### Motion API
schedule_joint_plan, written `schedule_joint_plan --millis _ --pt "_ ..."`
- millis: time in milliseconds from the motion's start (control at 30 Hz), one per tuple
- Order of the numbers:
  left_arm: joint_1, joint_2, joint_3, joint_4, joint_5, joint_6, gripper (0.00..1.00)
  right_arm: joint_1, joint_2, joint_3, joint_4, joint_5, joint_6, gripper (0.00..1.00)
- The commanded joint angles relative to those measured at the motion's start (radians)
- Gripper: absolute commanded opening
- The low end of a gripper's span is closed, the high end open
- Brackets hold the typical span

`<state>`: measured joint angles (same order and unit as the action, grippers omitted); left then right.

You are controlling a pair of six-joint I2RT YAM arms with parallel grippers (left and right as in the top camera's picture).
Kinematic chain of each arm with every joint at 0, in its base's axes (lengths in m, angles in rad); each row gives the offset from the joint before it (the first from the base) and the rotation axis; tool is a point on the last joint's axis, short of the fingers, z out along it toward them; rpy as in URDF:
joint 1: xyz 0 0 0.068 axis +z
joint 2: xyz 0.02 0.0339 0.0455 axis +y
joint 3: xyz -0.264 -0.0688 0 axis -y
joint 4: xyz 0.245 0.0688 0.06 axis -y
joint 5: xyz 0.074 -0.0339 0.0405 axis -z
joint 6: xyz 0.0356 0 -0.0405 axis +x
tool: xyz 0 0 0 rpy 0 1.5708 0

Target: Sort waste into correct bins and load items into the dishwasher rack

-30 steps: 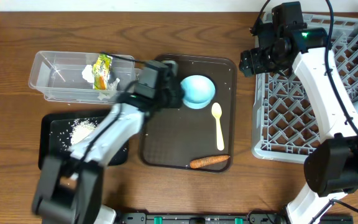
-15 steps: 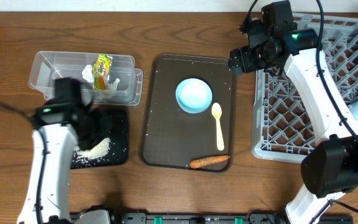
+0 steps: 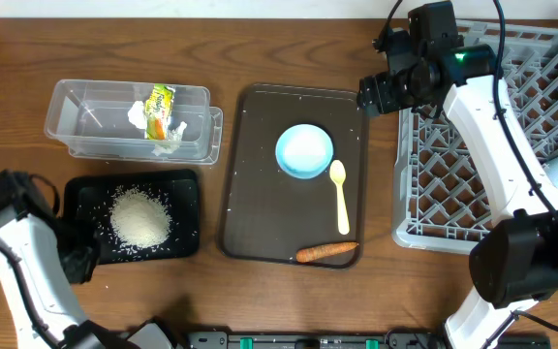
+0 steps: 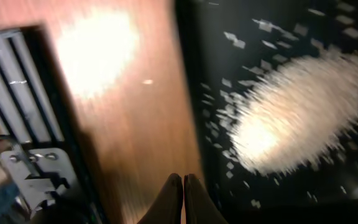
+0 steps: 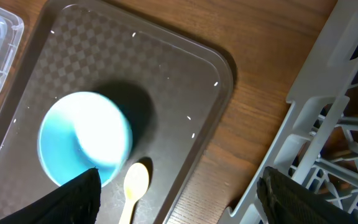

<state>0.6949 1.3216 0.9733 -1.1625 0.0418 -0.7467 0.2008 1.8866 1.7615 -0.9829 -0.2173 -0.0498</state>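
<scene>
- Right end effector (image 5: 179,179) hangs with fingers spread wide and nothing between them; the bowl (image 5: 86,143) lies just below it, toward one finger, and the rack (image 3: 453,165) is on the other finger's side.
- The bowl looks rigid, smooth and probably slick. My pick is the rim, one finger inside and one outside, squeezed gently.
- The spoon (image 5: 134,180) sits right beside the bowl, a little farther from the end effector. It is thin, light and flat on the brown tray (image 3: 260,194), so it is hard to get under; pinch across the handle.
- The carrot (image 3: 325,252) is farther off, at the tray's near edge. It looks firm but round and could roll, so grip it mid-length.
- Left end effector (image 4: 183,186) is pinched closed and empty, over bare worktop (image 4: 135,124).
- The black tray (image 3: 187,189) lies just beside it, holding the rice (image 4: 297,112) in a loose heap with stray grains around.
- The tub (image 3: 85,107), beyond that tray, holds tissue (image 3: 139,114) and wrapper (image 3: 160,109), both feather-light.
</scene>
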Motion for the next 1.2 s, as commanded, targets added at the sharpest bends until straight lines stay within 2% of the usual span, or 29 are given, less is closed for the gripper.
schedule_joint_plan --millis 0,333,667,767,1167 --pt "0.047 -0.009 -0.065 0.013 -0.035 -0.045 0.06 0.002 0.005 -0.003 -0.003 -0.011 0.012 0.80" --pt "0.064 -0.009 -0.173 0.069 -0.036 -0.071 0.06 0.002 0.005 -0.003 -0.005 -0.011 0.012 0.80" --pt "0.061 0.013 -0.320 0.320 -0.023 -0.067 0.07 0.002 0.005 -0.003 -0.009 -0.011 0.012 0.80" --pt "0.060 0.039 -0.338 0.340 -0.011 -0.066 0.08 0.002 0.005 -0.003 -0.011 -0.011 0.012 0.80" --pt "-0.006 0.198 -0.350 0.599 0.247 -0.059 0.08 0.003 0.005 -0.003 -0.021 -0.011 0.012 0.78"
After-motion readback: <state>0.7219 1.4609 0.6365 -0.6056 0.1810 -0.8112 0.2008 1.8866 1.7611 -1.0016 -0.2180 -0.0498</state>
